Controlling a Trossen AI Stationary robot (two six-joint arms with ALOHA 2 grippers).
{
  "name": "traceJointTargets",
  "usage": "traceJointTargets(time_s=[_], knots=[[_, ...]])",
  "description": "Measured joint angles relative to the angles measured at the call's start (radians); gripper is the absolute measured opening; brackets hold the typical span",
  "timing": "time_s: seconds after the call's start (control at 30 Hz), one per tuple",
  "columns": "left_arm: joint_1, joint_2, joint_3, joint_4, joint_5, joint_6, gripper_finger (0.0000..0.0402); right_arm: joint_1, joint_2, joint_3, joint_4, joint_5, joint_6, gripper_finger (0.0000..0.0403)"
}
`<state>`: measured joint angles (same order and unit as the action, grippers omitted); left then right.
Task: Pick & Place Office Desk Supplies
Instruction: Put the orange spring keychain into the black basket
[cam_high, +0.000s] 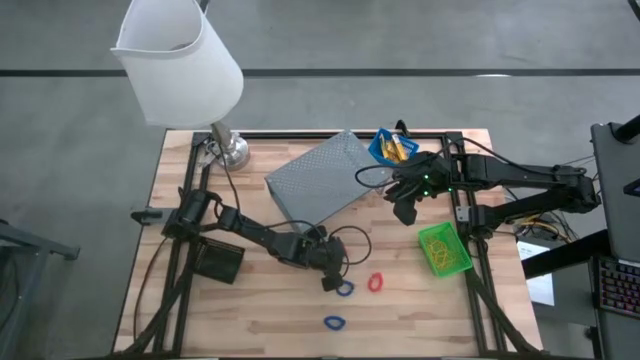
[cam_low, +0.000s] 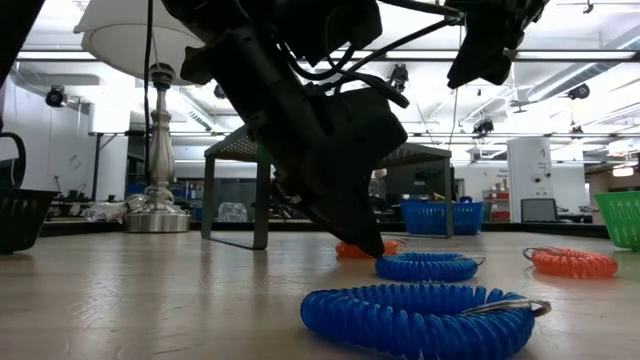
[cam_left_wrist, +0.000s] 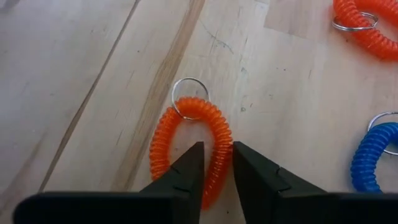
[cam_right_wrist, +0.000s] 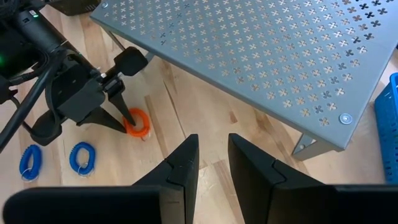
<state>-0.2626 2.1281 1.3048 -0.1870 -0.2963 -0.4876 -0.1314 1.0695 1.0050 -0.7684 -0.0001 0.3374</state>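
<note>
Surface: wooden plank tabletop (cam_high: 250, 320), perforated metal riser (cam_high: 322, 180) on it.
Left jaws (cam_left_wrist: 216, 163): narrow gap, straddling one side of orange coil loop (cam_left_wrist: 186, 146); grip not yet firm, I judge.
Right jaws (cam_right_wrist: 213, 152): slightly apart, empty, above riser edge.
Progress: yellow pieces (cam_high: 397, 149) in blue bin (cam_high: 381, 146); green bin (cam_high: 443, 250) netted; two blue coils (cam_high: 344, 288) left.
Texture: springy plastic coils with metal rings.

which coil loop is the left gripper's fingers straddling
The orange-red coil directly under the left gripper, one side between its fingers. The other red coil and blue coil lie apart.
</note>
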Motion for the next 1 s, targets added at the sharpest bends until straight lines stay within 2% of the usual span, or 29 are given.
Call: traceJointTargets(time_s=[0.3,1.0], knots=[[0.0,0.001,-0.001,0.001,-0.01,-0.018,0.0032,0.0,0.0,0.0,0.0,0.0,0.0,0.0084],[-0.021,-0.065,0.003,0.006,-0.007,-0.018,0.0029,0.0,0.0,0.0,0.0,0.0,0.0,0.0084]])
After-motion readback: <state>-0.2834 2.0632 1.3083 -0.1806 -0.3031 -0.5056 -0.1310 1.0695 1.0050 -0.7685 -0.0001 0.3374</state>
